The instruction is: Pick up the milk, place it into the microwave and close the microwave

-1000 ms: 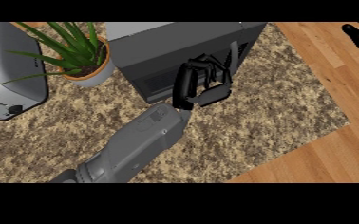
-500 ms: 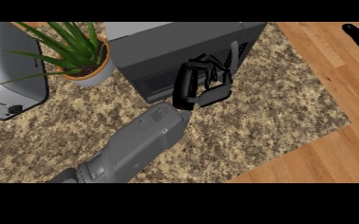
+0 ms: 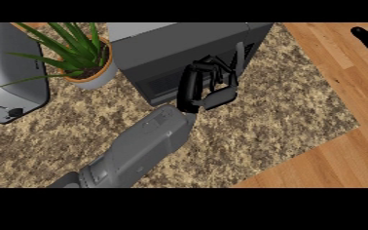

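**A:** Entry. Left hand (image 3: 205,85) at the microwave (image 3: 179,44) front, 1 o'clock from my forearm. Milk?

**B:** I see no milk; it's hidden or already inside. Whether the hand grips anything, I cannot tell.

**A:** Right hand (image 3: 358,31)?

**B:** Only a tip at 2 o'clock; state unreadable.

**A:** Risk?

**B:** Pulling out blind could snag the opening, or drag the carton out and tip it.

Matt dark-grey microwave (image 3: 179,46), metal-looking, just behind glossy black hand (image 3: 197,88); speckled stone-look counter (image 3: 287,107) under it, rough-grained; smooth warm wood floor (image 3: 330,63) to its right; glazed ceramic-look pot (image 3: 97,78) far left
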`<move>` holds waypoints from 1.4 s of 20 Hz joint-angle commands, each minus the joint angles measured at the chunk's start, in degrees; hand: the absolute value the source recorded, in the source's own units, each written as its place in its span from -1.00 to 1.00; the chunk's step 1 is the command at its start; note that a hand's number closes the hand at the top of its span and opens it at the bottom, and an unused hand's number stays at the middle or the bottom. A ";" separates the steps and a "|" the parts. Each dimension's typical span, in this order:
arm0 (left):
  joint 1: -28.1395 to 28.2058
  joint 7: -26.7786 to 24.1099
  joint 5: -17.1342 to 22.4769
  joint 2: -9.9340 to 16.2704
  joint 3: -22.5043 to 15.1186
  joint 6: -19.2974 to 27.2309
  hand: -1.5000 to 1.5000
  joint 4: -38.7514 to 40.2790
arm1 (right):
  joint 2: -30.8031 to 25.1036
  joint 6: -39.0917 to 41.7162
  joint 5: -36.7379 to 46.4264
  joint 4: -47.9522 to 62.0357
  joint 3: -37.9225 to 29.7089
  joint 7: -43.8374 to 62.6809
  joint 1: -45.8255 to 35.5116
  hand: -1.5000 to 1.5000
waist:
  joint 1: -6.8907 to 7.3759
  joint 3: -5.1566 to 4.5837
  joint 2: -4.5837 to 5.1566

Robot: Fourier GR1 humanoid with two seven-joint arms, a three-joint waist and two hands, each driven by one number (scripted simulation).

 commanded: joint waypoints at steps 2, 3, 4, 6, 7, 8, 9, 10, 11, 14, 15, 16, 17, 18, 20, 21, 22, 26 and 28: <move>-4.19 1.93 1.69 0.01 1.98 -0.91 1.00 5.38 | -0.76 0.77 -1.53 0.05 0.10 0.57 -0.50 -1.00 | -0.51 -0.20 0.70; -3.53 1.31 1.85 0.01 1.70 -0.89 1.00 5.34 | -0.80 1.24 -1.48 0.31 -0.16 0.27 -0.11 -1.00 | -1.09 -0.11 1.06; -3.33 0.74 1.74 0.01 1.70 -1.13 1.00 5.67 | -1.60 1.67 -1.43 0.45 -0.14 0.72 -0.28 -1.00 | -0.49 -0.17 1.06; -4.35 1.41 2.34 0.01 1.64 -1.76 1.00 5.60 | -1.82 1.44 -1.92 0.28 -0.31 0.81 -0.89 -1.00 | -0.37 -0.20 0.83; -4.24 0.96 2.29 0.01 1.51 -1.26 1.00 5.89 | -2.39 2.00 -2.01 -0.03 -0.32 0.99 -0.77 -1.00 | -0.90 -0.19 0.74; -4.56 0.99 2.85 0.01 1.90 -0.96 1.00 5.60 | -2.16 2.19 -2.40 0.59 -0.08 1.10 -0.54 -1.00 | -0.71 -0.14 0.97; -5.49 0.25 1.93 0.01 0.73 -2.37 1.00 5.05 | -1.77 2.23 -2.76 0.72 0.18 1.05 -0.75 -1.00 | -0.72 -0.12 1.05; -5.09 1.24 1.06 0.01 -1.32 -1.98 1.00 6.28 | -2.24 3.46 -3.56 0.54 0.11 0.94 -0.85 -1.00 | -1.40 0.09 0.95; -5.02 1.60 1.00 0.01 -1.70 -1.89 1.00 7.09 | -1.78 3.22 -3.65 0.47 0.37 0.90 -1.22 -1.00 | -0.70 0.09 1.11; -5.14 2.60 0.97 0.01 -2.52 -0.06 1.00 9.08 | -1.70 3.62 -5.30 0.64 0.65 1.12 -1.54 -1.00 | -0.06 0.14 1.02; -5.21 3.27 0.79 0.01 -3.12 0.48 1.00 9.82 | -2.08 4.19 -5.76 0.05 1.15 1.56 -1.66 -1.00 | -0.02 0.11 0.70; -5.01 3.69 1.35 0.01 -2.94 1.20 1.00 10.07 | -1.69 4.36 -6.29 0.11 1.23 1.38 -1.35 -1.00 | 0.06 0.14 0.68; -4.63 4.09 1.54 0.01 -3.09 1.59 1.00 10.72 | -2.51 4.79 -6.65 -0.47 1.23 1.76 -1.56 -1.00 | 0.23 0.06 0.40; -4.33 4.45 1.98 0.01 -2.86 2.68 1.00 11.26 | -2.92 4.89 -6.97 -0.27 1.07 1.96 -1.41 -1.00 | 0.64 0.07 0.36; -4.26 5.13 2.70 0.01 -3.23 3.02 1.00 11.54 | -3.15 4.63 -7.73 -0.66 0.85 2.05 -1.43 -1.00 | 1.11 -0.01 0.07; -3.51 4.86 3.26 0.01 -3.31 3.24 1.00 11.43 | -3.41 4.64 -8.77 -0.53 0.63 2.11 -1.22 -1.00 | 1.36 -0.07 -0.03; -3.41 4.95 3.17 0.01 -3.82 3.42 1.00 11.99 | -3.65 4.98 -8.57 -0.78 1.00 2.48 -0.97 -1.00 | 1.50 -0.06 0.20; -2.55 5.15 4.89 0.01 -3.22 5.68 1.00 13.15 | -4.91 4.81 -9.17 -1.35 -0.09 2.68 0.18 -1.00 | 2.66 -0.11 -0.15; -1.28 5.75 6.24 0.01 -3.42 4.89 1.00 13.08 | -5.97 4.44 -10.48 -1.51 -0.68 3.05 0.88 -1.00 | 3.44 -0.24 -0.59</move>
